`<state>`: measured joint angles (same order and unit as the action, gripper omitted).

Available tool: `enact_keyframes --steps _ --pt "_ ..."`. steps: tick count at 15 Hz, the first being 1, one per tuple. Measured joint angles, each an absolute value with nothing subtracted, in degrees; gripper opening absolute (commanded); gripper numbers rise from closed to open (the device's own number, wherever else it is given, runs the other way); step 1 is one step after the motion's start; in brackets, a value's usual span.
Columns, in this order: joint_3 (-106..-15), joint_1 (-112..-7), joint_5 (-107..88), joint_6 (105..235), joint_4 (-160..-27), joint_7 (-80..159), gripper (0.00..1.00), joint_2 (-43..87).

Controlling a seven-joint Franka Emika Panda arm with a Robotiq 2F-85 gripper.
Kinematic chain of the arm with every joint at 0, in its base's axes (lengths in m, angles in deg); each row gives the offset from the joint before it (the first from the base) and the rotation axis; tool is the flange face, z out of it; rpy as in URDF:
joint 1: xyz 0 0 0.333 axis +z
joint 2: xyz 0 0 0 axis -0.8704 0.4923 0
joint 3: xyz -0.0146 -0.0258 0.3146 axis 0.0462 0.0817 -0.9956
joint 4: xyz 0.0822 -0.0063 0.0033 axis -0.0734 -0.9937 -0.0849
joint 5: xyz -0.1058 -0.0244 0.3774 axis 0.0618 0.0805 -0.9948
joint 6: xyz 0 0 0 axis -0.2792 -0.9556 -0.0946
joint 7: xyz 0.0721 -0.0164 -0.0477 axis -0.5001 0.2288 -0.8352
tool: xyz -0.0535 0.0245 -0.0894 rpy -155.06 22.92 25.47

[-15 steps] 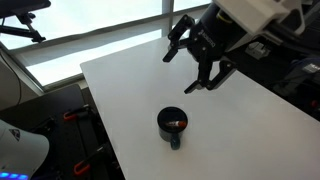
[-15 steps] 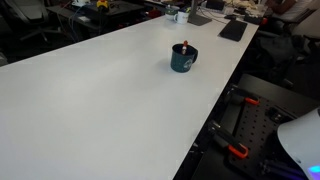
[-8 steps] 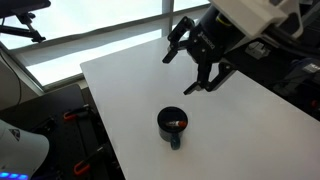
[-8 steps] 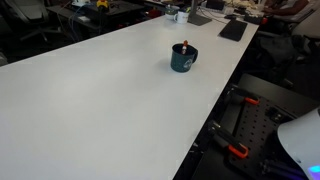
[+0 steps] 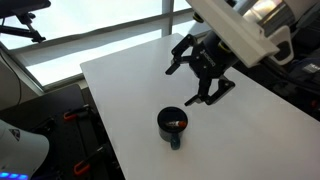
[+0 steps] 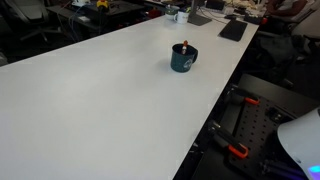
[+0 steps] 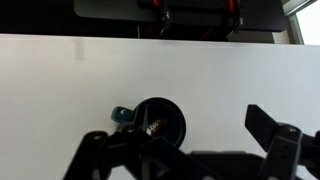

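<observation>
Hanging over the white desk (image 5: 120, 85) in an exterior view: the gripper (image 5: 179, 88), released, splayed wide, grasping nothing. Tilted, with the fingertips aimed toward 7 o'clock and clear of the desk.

At about 6 o'clock from the gripper in that view, near but apart: a dark mug (image 5: 173, 122). Upright on the desk, with its handle (image 5: 175, 142) turned to 6 o'clock. Inside it, a small thing (image 5: 178, 122) with red and pale parts; too small to name, possibly a marker or a little tool.

From the wrist view: looking almost straight down into the mug (image 7: 157, 122). Round mouth a little below the middle of the frame, teal handle at 10 o'clock. Small thing lying inside, toward the handle side. Dark fingers (image 7: 95, 150) low in the frame, at roughly 7 and 4 o'clock of the mug. Both off its rim, touching nothing.

In an exterior view with the arm out of frame: mug (image 6: 183, 60) at 1 o'clock from the frame's middle, close to the desk edge at 3 o'clock. Tip of the small thing poking just above the rim. Farther off at 1 o'clock from the mug, a dark flat slab (image 6: 233, 30) on the desk, perhaps a keyboard.
</observation>
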<state>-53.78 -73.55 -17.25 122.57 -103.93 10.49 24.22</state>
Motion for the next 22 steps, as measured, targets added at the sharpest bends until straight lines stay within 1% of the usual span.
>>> enact_keyframes --steps 4,11,22 --pt "-53.79 -74.87 -17.25 122.56 -101.55 10.49 1.00 27.55" --pt "-54.10 -75.23 -17.24 122.55 -101.11 10.47 1.00 28.45" --pt "-56.48 -75.72 -17.23 123.32 -96.20 10.47 1.00 34.90"
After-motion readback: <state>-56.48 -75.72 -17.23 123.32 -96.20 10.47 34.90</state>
